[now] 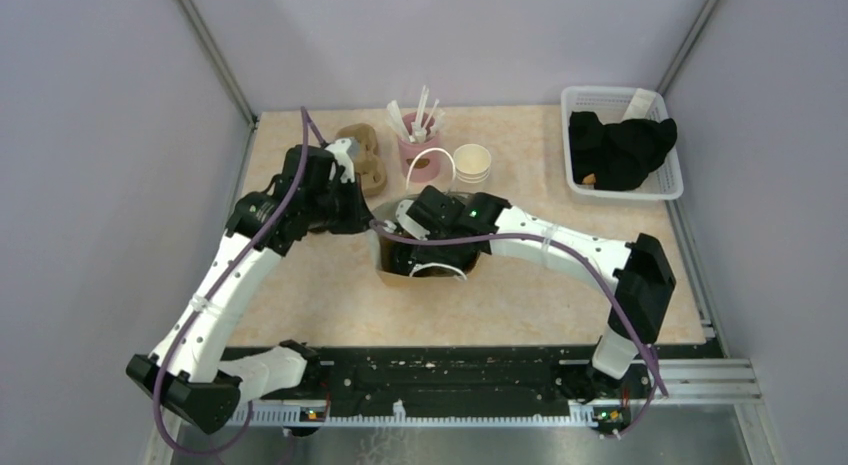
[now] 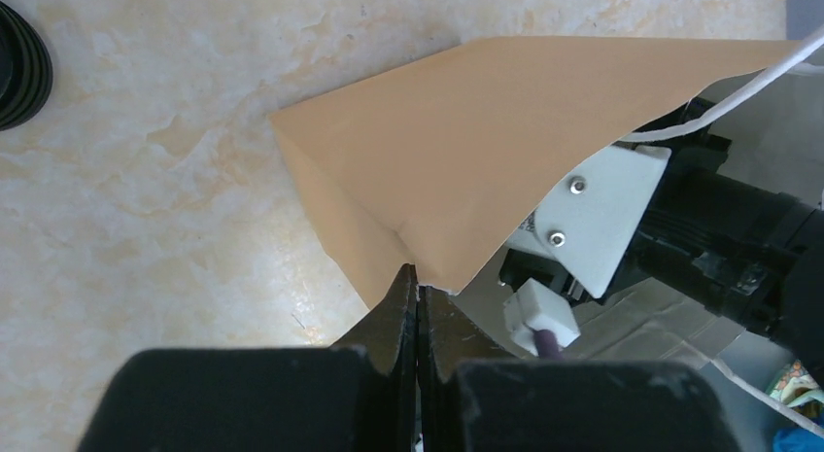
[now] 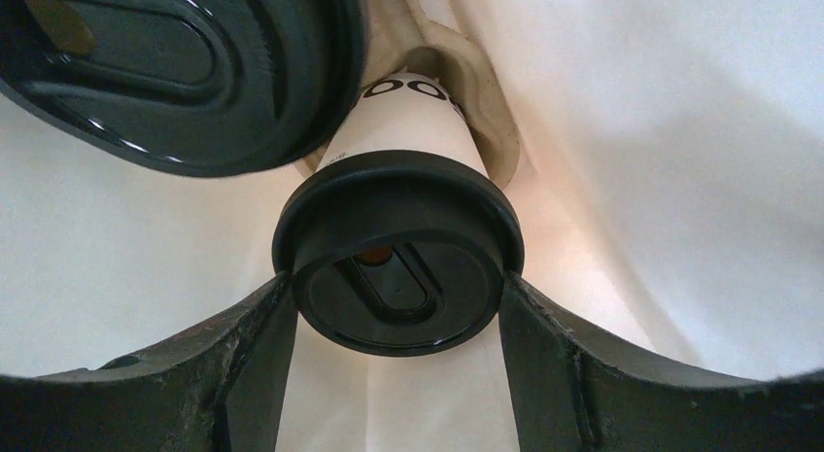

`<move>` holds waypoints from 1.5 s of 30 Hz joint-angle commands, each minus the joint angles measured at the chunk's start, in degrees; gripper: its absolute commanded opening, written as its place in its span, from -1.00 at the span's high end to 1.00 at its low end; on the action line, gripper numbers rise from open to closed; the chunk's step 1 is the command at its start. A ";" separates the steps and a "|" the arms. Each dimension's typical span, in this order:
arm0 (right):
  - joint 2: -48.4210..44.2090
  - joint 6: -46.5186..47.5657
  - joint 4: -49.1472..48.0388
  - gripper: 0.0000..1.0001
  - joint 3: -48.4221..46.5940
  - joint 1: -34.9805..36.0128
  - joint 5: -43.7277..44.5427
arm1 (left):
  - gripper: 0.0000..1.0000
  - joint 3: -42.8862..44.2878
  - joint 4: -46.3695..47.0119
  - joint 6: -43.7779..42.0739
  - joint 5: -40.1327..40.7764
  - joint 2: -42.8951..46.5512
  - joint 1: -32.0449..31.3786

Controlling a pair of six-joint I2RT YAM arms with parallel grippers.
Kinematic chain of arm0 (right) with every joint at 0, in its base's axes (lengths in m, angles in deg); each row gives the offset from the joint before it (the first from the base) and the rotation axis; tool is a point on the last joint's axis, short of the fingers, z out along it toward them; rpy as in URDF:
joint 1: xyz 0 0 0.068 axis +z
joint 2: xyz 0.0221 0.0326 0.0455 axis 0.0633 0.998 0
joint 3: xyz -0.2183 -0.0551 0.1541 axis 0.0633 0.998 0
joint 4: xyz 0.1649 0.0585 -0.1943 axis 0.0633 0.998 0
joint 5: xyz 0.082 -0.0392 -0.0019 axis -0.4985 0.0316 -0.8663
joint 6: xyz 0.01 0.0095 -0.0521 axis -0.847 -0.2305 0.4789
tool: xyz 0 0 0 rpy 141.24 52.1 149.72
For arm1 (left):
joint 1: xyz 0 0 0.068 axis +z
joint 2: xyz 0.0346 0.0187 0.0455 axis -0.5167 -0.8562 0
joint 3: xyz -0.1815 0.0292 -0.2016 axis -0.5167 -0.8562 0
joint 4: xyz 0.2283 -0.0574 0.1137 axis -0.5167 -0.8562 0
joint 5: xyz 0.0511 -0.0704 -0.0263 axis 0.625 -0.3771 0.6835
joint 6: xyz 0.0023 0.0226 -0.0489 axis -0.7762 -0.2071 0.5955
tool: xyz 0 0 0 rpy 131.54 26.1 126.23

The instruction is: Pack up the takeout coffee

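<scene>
From above: the brown bag [image 1: 430, 270] stands open in the middle of the table [image 1: 300, 285]. The left claw [image 1: 368, 213] is at the bag's far-left rim. The right arm [image 1: 560, 247] comes in from the right and dips into the mouth, and its fingers are hidden inside, so no coffee shows from up here. Just beyond the bag are pulp carriers [image 1: 360, 157], a pink pot of stirrers [image 1: 418, 150] and a stack of lidless cups [image 1: 472, 163]. At the far right a white basket [image 1: 628, 193] holds black things I can't make out.

Over to the left wrist: the fingers [image 2: 389, 321] are pressed tight together, pinching the bag's edge right at a corner fold. The brown flap spreads away from them across the marbled top. The right arm's white and black wrist reaches in behind that flap. A black ribbed stack [image 2: 19, 68] sits at the left edge, well apart from the bag.

Now the right wrist, inside the bag with pale paper walls all round. The right claw [image 3: 398, 287] is narrowed onto a cup [image 3: 408, 121]. Both fingers [image 3: 243, 360] touch the sides of its black lid [image 3: 398, 267]. Dark lettering shows on the white side, and the cup sits in a pulp carrier pocket [image 3: 481, 92]. Just left of it is the second coffee [image 3: 185, 63], also in the bag, with only its black lid in view.
</scene>
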 commanded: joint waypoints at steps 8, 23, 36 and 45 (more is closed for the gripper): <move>5.23 -0.25 -5.66 0.59 4.50 -1.35 1.53 | 1.00 5.90 -0.65 0.77 1.86 -7.45 0.94; 6.00 -3.46 3.14 0.20 -10.54 -3.53 -2.99 | 1.00 7.77 -0.66 -0.10 1.57 -10.73 1.39; 5.04 -10.76 13.24 -0.63 -19.04 1.79 0.80 | 0.89 8.33 -3.53 0.18 1.09 -11.84 1.83; 3.17 -17.53 18.66 -0.74 -23.85 2.89 1.40 | 0.83 8.79 -4.64 -0.33 0.36 -12.13 1.88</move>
